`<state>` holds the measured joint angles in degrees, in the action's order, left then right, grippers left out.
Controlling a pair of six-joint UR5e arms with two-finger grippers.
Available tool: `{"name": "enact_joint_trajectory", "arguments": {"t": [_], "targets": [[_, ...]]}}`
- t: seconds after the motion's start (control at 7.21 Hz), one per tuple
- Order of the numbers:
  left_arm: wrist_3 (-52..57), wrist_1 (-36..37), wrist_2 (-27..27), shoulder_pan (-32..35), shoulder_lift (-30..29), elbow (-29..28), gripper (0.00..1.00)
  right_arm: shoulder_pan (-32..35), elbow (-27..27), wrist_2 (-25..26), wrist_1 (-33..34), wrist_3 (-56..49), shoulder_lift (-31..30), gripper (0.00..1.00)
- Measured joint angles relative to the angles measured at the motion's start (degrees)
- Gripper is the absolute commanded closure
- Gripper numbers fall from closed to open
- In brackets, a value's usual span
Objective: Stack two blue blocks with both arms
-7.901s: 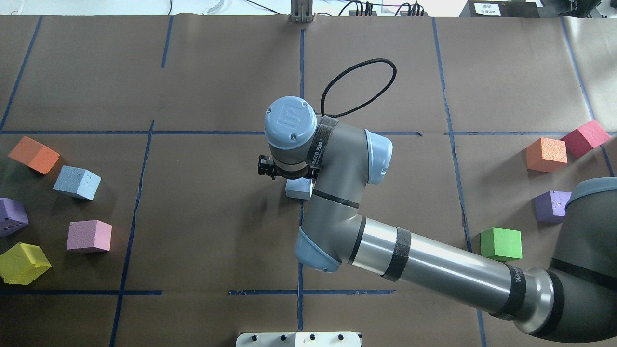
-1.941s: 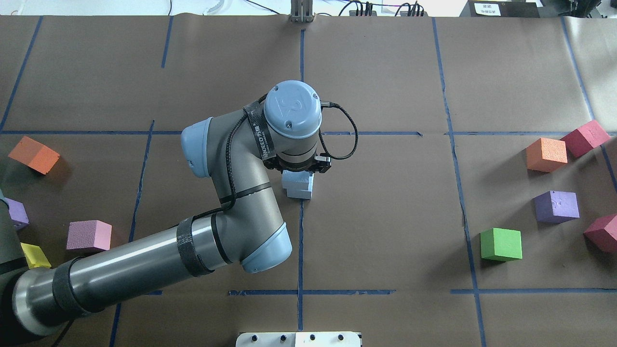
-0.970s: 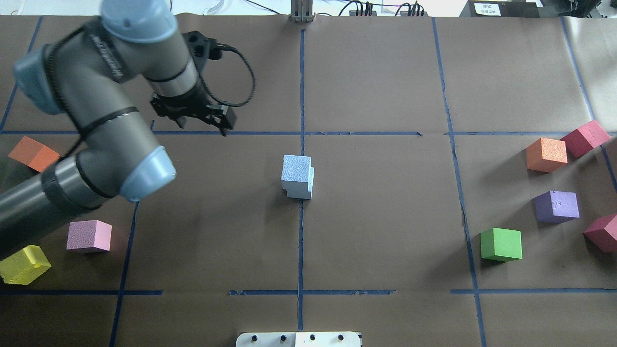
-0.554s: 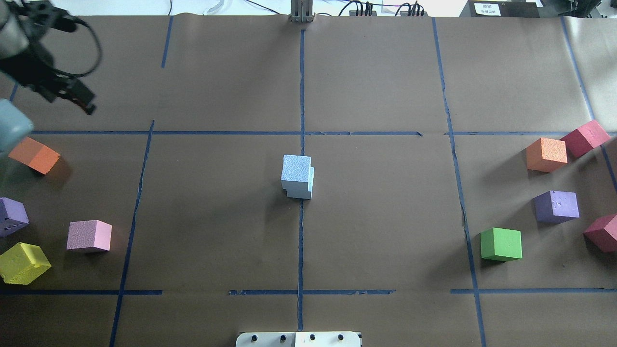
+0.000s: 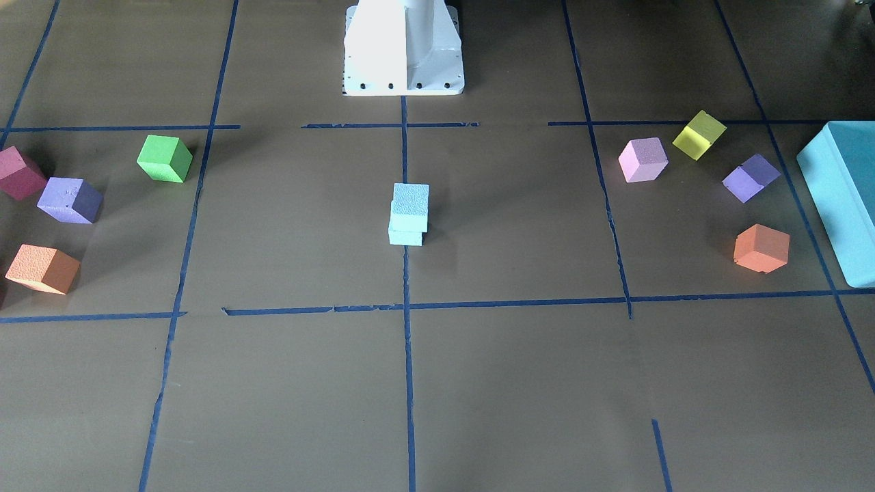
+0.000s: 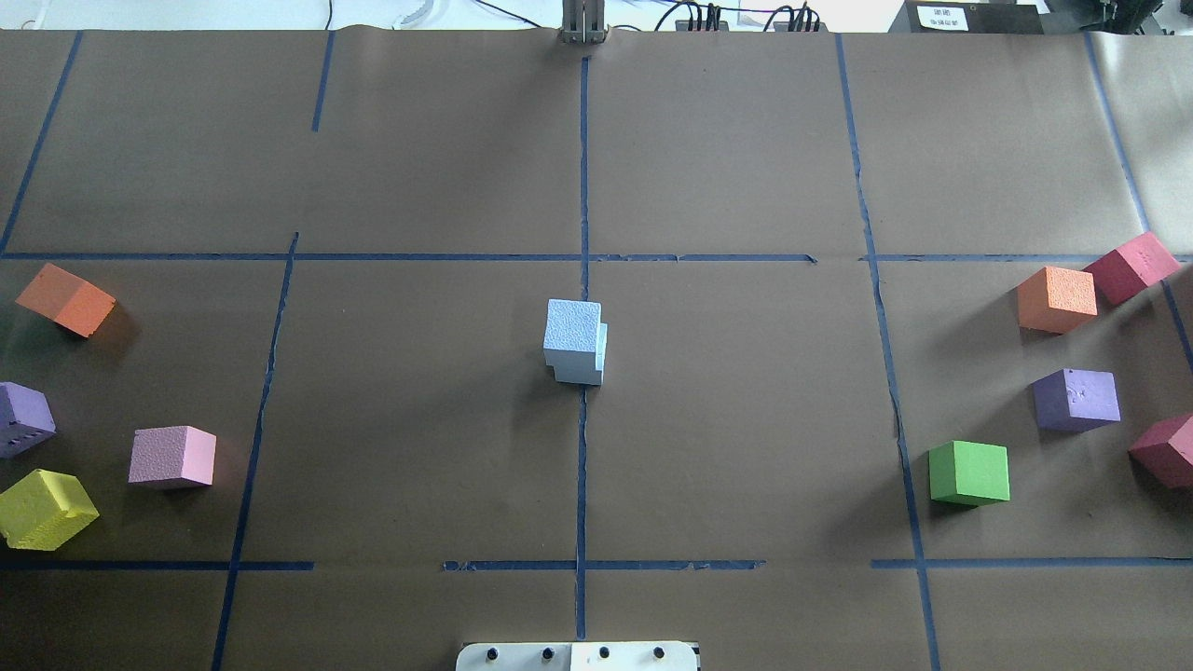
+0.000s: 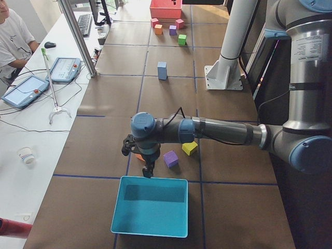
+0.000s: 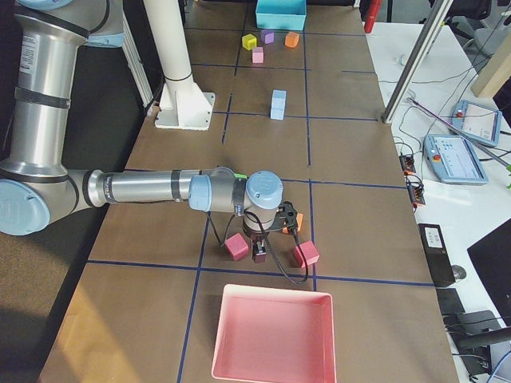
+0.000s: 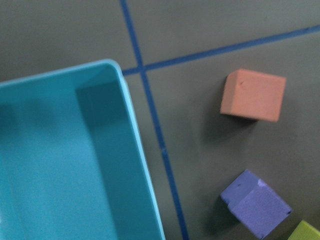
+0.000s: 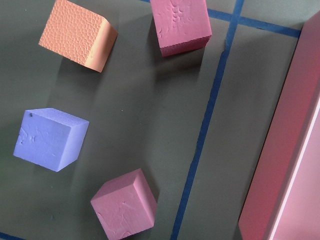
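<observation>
The two blue blocks stand stacked at the table's middle. The upper block (image 6: 571,326) (image 5: 411,198) sits slightly offset on the lower block (image 6: 593,369) (image 5: 406,238). The stack also shows in the side views (image 7: 162,70) (image 8: 278,104). No gripper touches it. My left gripper (image 7: 149,170) hangs over the far rim of the teal box (image 7: 150,207), far from the stack; it is open. My right gripper (image 8: 259,254) hangs near the pink tray (image 8: 271,335) between two dark red cubes; I cannot tell its state.
On the robot's left lie an orange cube (image 6: 65,298), a purple cube (image 6: 23,417), a pink cube (image 6: 172,456) and a yellow cube (image 6: 45,508). On its right lie orange (image 6: 1056,298), red (image 6: 1131,266), purple (image 6: 1076,399) and green (image 6: 969,472) cubes.
The left arm let go of the upper blue block, rose and swung off to the left, out of the overhead view. The stack has stayed still.
</observation>
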<state>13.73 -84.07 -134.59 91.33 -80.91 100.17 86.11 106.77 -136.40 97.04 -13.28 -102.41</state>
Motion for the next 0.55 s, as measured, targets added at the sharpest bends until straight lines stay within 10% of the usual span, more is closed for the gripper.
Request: {"name": "enact_joint_trajectory", "arguments": {"t": [0.55], "targets": [[0.35, -1.42, 2.84, 1.95, 1.86, 0.07, 0.00, -0.06, 0.26, -0.06, 0.00, 0.01, 0.21, 0.00]]}}
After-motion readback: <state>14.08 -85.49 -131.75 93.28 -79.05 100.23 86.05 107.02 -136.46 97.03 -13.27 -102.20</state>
